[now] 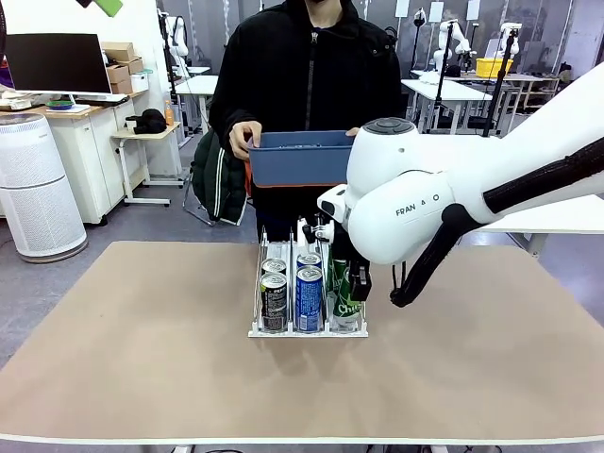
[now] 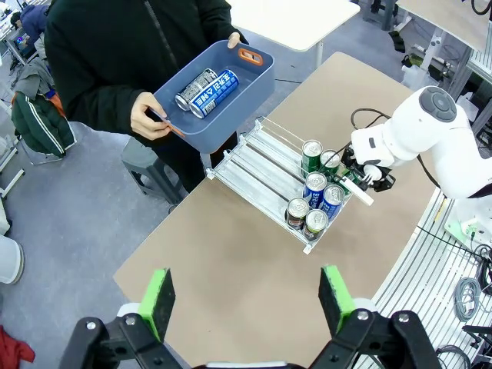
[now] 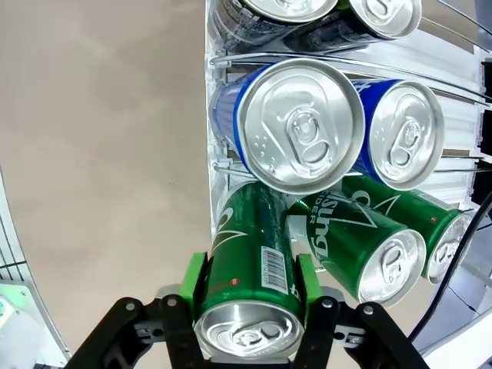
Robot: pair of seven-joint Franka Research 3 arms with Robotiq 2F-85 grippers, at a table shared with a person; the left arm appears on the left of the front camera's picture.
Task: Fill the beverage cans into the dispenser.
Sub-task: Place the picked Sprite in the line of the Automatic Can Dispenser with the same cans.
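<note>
The white wire dispenser (image 1: 257, 326) stands mid-table with black cans (image 1: 274, 300) in its left lane, blue cans (image 1: 309, 297) in the middle lane and green cans (image 1: 345, 302) in the right lane. My right gripper (image 3: 250, 288) reaches down into the front of the right lane, its green pads (image 3: 194, 283) pressed on both sides of a green can (image 3: 254, 261). Another green can (image 3: 369, 238) stands upright behind it. My left gripper (image 2: 246, 300) hovers high over the table's near side, open with nothing between its fingers. From there the dispenser (image 2: 257, 154) lies ahead.
A person at the far side holds a blue plastic bin (image 1: 302, 159) with both hands, just behind the dispenser. In the bin (image 2: 254, 73) lie a black can and a blue-and-white can (image 2: 214, 91). Bare tan table spreads left and right of the dispenser.
</note>
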